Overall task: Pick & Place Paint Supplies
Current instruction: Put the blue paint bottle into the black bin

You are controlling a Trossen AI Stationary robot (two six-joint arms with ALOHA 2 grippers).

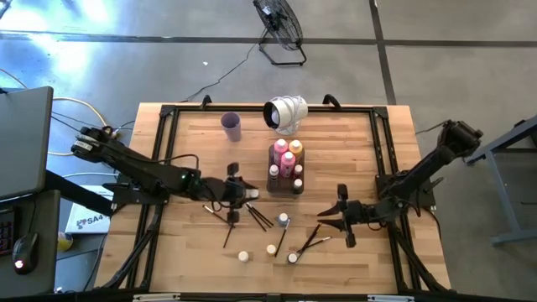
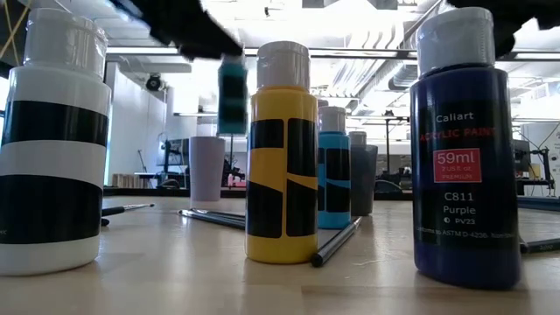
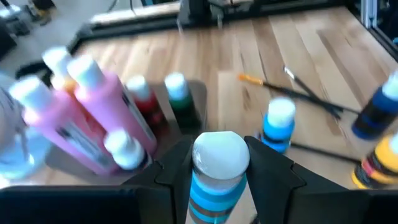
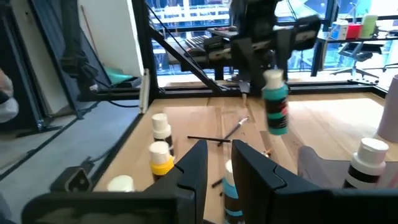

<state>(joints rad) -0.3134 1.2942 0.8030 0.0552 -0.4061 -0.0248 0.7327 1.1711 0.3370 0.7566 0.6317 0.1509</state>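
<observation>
While the left gripper (image 3: 221, 171) is clenched on a teal-striped paint bottle (image 3: 217, 168) held off the table, the tray (image 3: 199, 93) ahead should be approached level. The right gripper (image 4: 217, 165), beside a blue bottle (image 4: 231, 186), looks parted around nothing.

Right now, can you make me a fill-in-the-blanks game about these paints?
1. The left hand holds a bottle with a ___ cap.
2. The dark bottle has the colour name ___ printed on its label.
3. The brushes lie flat on the wooden ___.

Missing words: white, Purple, table.
</observation>
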